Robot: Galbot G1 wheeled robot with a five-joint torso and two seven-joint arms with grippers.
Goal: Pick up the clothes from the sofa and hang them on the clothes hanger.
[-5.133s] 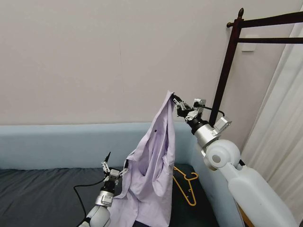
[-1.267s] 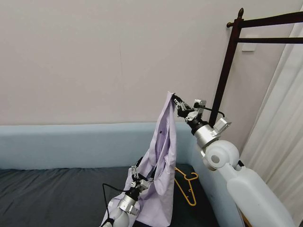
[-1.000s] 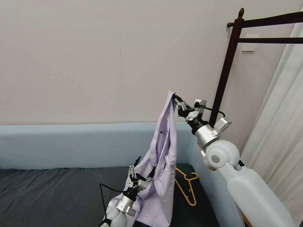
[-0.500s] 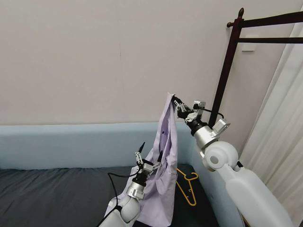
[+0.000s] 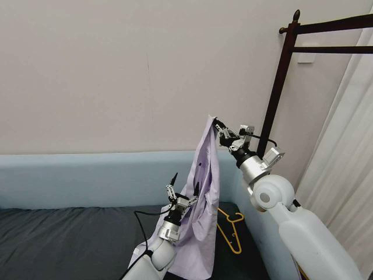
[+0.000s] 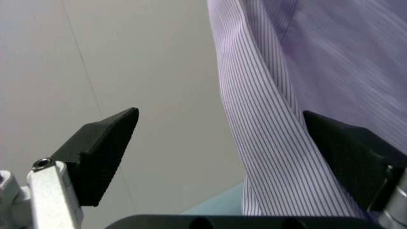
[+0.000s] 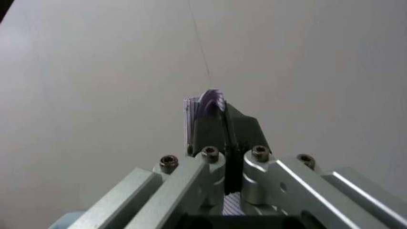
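Note:
A lilac striped shirt [image 5: 201,198] hangs from my right gripper [image 5: 217,126], which is shut on its top edge high above the sofa; the pinched fold of shirt [image 7: 203,101] shows between the pads. My left gripper [image 5: 184,189] stands open beside the shirt's lower half, one finger [image 6: 102,152] out in front of the wall and the other finger [image 6: 350,152] against the striped shirt [image 6: 279,124], an edge of which hangs between them. The dark wooden clothes rack [image 5: 280,87] stands to the right, behind my right arm.
A yellow wire hanger [image 5: 228,227] lies on the dark sofa seat [image 5: 64,239] near the right armrest. The pale blue sofa back [image 5: 87,175] runs along the wall. White curtains [image 5: 349,151] hang at the far right.
My left gripper has risen and moved right, and now stands open at the shirt's edge. My right gripper holds the shirt in about the same place.

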